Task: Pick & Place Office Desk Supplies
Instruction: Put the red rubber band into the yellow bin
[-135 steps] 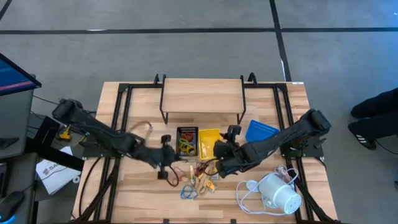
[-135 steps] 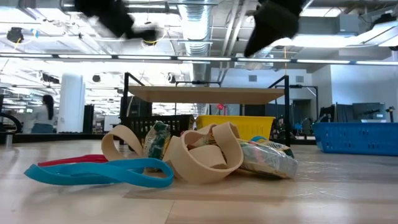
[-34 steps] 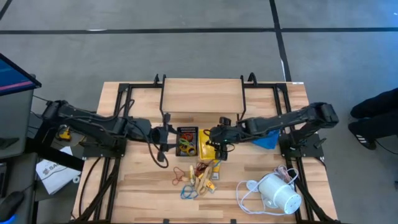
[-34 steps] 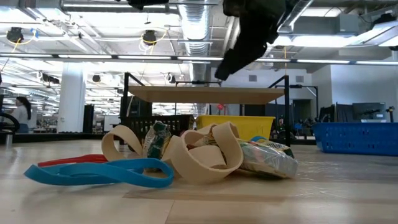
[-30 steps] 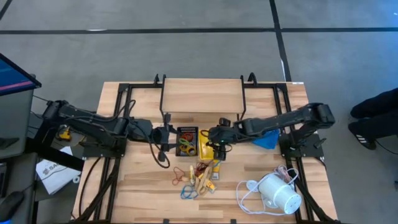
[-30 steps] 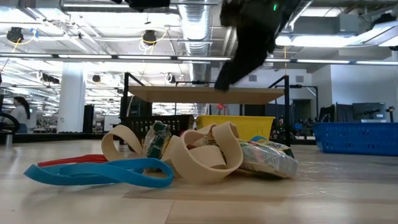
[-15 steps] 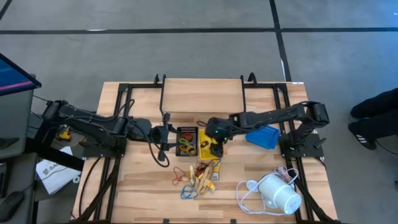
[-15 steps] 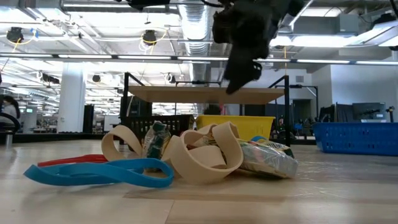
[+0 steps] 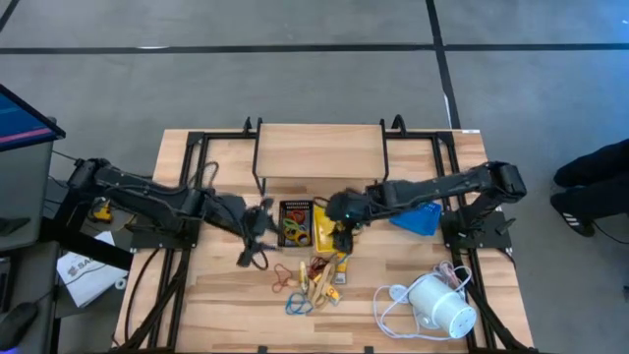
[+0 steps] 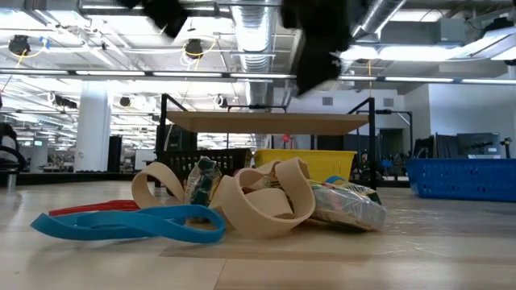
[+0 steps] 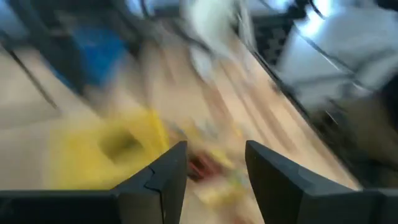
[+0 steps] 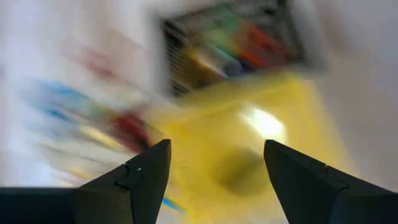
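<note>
A: Item one, the loose office supplies?

B: A small heap of thin rubber-band loops and wide tan bands lies on the pale wooden table (image 9: 197, 305), toward its front edge, centre. In the low view a blue band (image 10: 141, 225) and a red band (image 10: 89, 209) lie flat in front of curled tan loops (image 10: 262, 201). Scissors with coloured handles sit inside the black mesh rectangular tray (image 9: 295, 223).

A: Item two, the trays?

B: Three in a row behind the heap: black mesh, then the yellow rectangular tray (image 9: 325, 224) touching it, then the blue rectangular tray (image 9: 415, 211) a little apart, under the right arm.

A: Item three, the left gripper?

B: The left gripper (image 9: 252, 246) hangs over bare table just beside the mesh tray, on its outer side. In its wrist view the two dark fingers (image 11: 165, 177) stand apart with nothing between them.

A: Item four, the right gripper?

B: The right gripper (image 9: 341, 236) is above the near edge of the yellow tray, just behind the heap. Its fingers (image 12: 146, 180) are spread, with only the yellow tray seen through the gap; nothing held.

A: Other entries?

B: A white cylindrical device with a white cord (image 9: 437, 305) at the front right corner, and a wooden shelf on a black frame (image 9: 319, 152) at the back.
</note>
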Action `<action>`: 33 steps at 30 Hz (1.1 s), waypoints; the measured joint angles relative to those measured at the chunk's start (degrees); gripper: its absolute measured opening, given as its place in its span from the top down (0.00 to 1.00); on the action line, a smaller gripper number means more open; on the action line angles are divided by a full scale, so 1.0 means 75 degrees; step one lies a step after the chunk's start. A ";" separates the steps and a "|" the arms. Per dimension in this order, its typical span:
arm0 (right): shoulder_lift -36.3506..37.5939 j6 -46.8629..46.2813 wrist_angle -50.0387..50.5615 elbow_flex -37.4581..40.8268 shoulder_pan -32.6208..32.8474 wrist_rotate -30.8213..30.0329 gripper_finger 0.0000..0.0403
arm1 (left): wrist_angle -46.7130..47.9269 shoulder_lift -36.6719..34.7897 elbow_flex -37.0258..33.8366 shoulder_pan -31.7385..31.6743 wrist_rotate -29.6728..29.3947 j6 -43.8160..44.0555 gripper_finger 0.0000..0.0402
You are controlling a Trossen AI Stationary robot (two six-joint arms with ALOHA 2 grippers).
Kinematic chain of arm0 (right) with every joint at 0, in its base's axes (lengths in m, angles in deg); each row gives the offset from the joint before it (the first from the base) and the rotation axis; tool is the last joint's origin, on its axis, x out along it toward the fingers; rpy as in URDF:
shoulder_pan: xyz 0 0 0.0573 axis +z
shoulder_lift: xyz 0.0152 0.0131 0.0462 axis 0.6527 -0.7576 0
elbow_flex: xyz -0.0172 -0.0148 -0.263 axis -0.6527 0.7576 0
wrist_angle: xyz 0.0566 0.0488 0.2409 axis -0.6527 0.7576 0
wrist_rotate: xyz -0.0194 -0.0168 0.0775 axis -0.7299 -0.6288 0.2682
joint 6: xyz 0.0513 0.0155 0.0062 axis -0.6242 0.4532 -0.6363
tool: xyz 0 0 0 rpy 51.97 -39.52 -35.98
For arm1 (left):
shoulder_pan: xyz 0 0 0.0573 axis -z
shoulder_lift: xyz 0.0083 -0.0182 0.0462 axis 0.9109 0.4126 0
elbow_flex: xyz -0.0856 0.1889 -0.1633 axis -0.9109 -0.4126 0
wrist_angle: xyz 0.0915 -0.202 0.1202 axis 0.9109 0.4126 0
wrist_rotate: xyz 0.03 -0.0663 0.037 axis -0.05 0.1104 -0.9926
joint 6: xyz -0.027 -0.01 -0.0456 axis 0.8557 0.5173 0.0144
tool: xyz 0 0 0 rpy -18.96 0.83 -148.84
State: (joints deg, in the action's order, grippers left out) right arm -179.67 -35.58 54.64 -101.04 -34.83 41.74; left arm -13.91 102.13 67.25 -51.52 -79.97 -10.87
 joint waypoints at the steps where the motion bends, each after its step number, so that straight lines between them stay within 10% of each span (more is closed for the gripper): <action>1: 0.0040 0.0119 0.0618 -0.0030 0.0153 -0.0642 0.37 | 0.0037 0.0048 -0.0234 0.0176 0.0049 0.0379 0.62; 5: 0.0222 0.0167 0.1445 -0.0116 0.0784 -0.2090 0.37 | -0.0070 0.0372 -0.1101 0.0816 -0.0499 0.1251 0.62; 20: 0.0222 -0.0044 0.1116 -0.0122 0.1366 -0.2256 0.37 | -0.1695 0.3694 -0.1091 0.1003 -0.0839 0.2058 0.55; 29: 0.0221 -0.0079 0.1096 -0.0119 0.1449 -0.2267 0.37 | -0.1960 0.4717 -0.0789 0.1003 -0.0699 0.1859 0.44; 33: 0.0221 -0.0079 0.1049 -0.0119 0.1514 -0.2287 0.37 | -0.1848 0.4594 -0.0816 0.0991 -0.0655 0.1844 0.54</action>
State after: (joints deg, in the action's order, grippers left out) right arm -178.01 -36.17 62.51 -101.94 -23.47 24.58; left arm -27.77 136.58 61.13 -44.09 -84.88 2.96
